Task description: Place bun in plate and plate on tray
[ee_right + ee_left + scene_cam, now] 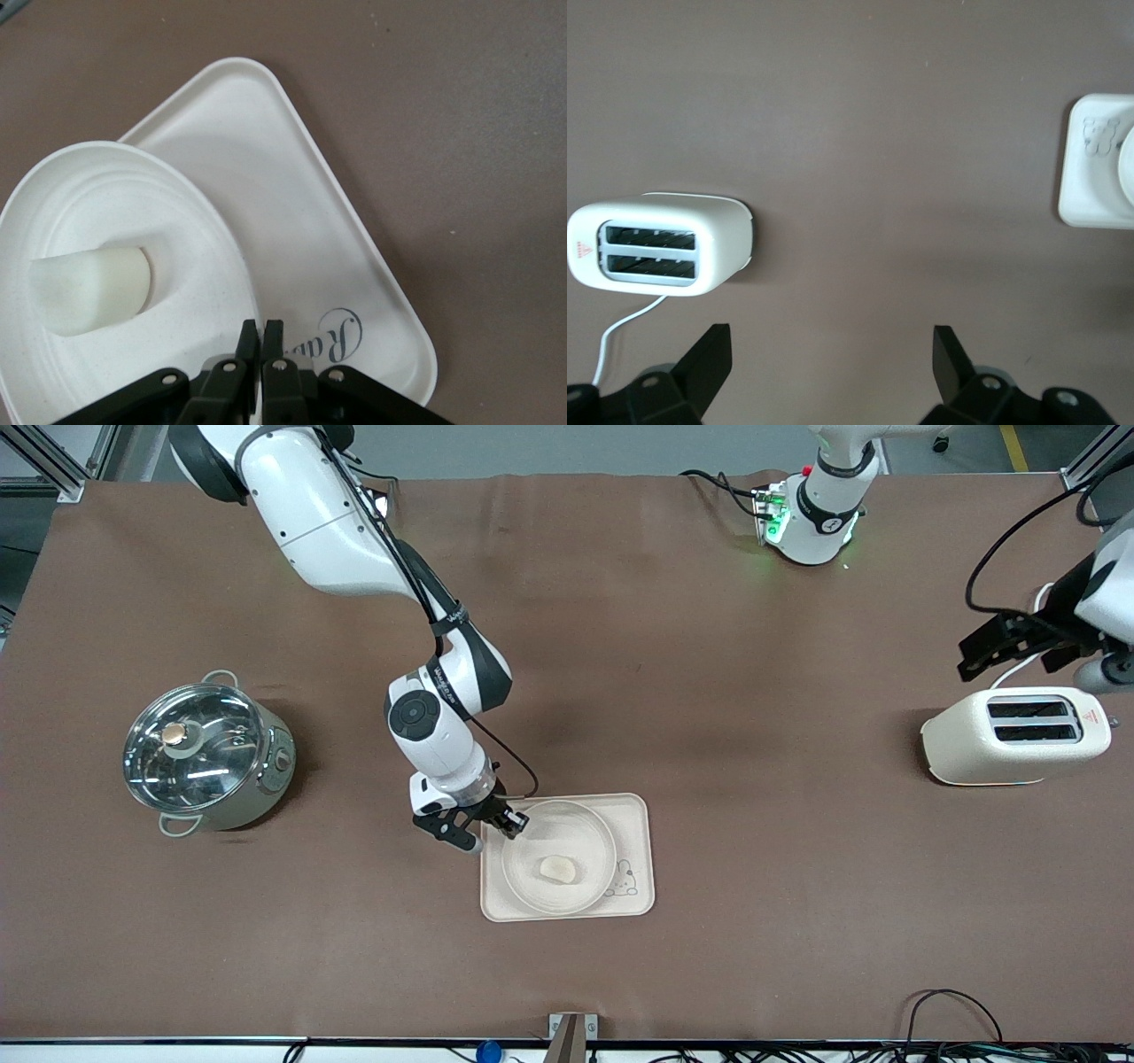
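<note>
The cream tray (633,815) with "Rabbit" lettering lies on the table near the front camera. The round cream-white plate (580,833) is on it, and the pale bun (558,868) lies in the plate. My right gripper (512,821) is shut on the plate's rim at the edge toward the right arm's end. In the right wrist view the closed gripper (261,335) pinches the rim of the plate (89,195), with the bun (89,288) inside and the tray (292,221) beneath. My left gripper (997,646) moves open and empty over the table beside the toaster, its fingers wide apart (831,354).
A cream toaster (1014,735) stands at the left arm's end and also shows in the left wrist view (656,243). A steel pot with a glass lid (205,748) stands at the right arm's end. The tray's corner shows in the left wrist view (1085,177).
</note>
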Motion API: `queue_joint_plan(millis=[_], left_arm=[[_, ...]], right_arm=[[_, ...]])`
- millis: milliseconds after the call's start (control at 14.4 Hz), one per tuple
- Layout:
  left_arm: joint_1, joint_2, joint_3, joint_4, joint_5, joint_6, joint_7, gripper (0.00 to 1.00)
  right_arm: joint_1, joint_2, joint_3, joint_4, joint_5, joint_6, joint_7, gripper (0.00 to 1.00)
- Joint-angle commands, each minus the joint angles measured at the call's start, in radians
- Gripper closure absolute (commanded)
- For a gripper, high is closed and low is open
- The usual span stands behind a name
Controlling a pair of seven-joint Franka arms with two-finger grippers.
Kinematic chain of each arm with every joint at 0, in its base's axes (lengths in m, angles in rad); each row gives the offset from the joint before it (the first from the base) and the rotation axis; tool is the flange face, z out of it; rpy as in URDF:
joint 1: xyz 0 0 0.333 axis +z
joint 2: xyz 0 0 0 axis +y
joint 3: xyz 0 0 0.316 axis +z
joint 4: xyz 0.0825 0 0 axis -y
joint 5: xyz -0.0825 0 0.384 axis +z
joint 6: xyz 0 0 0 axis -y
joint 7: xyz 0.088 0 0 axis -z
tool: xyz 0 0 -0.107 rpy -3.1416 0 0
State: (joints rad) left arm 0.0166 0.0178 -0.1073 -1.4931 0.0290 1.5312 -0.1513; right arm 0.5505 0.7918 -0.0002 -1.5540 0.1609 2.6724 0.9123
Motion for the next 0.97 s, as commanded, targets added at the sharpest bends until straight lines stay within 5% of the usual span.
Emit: queue_joint_plan(millis=[0, 415, 485, 554, 692, 762, 900], left_arm=[[-0.010, -0.093, 0.014, -0.104, -0.017, 0.006, 0.045, 0.00], [-0.018, -0.093, -0.021, -0.099, -0.011, -0.017, 0.044, 0.00], [-0.018, -0.095, -0.028, -0.099, -0.006, -0.017, 0.044, 0.00], [-0.018, -0.095, -0.029, -0.099, -0.004, -0.019, 0.044, 0.00], [-0.015, -0.095, -0.028, -0.099, -0.006, -0.020, 0.046, 0.00], [-0.011, -0.093, -0.026, -0.098, -0.006, -0.025, 0.053, 0.00], [-0.009, -0.091, -0.020, -0.098, -0.008, -0.025, 0.093, 0.00]], right_arm=[[-0.001, 0.026, 0.009, 0.020, 0.017, 0.004, 0.005, 1.00], [0.011, 0.033, 0.009, 0.018, 0.014, 0.003, -0.001, 0.97], [0.011, 0.033, 0.009, 0.018, 0.014, 0.004, 0.000, 0.80], [0.009, 0.033, 0.009, 0.017, 0.014, 0.006, 0.000, 0.45], [0.009, 0.033, 0.009, 0.017, 0.015, 0.007, 0.005, 0.13], [0.008, 0.032, 0.009, 0.017, 0.015, 0.007, 0.008, 0.00], [0.000, 0.026, 0.009, 0.017, 0.015, 0.003, 0.000, 0.00]])
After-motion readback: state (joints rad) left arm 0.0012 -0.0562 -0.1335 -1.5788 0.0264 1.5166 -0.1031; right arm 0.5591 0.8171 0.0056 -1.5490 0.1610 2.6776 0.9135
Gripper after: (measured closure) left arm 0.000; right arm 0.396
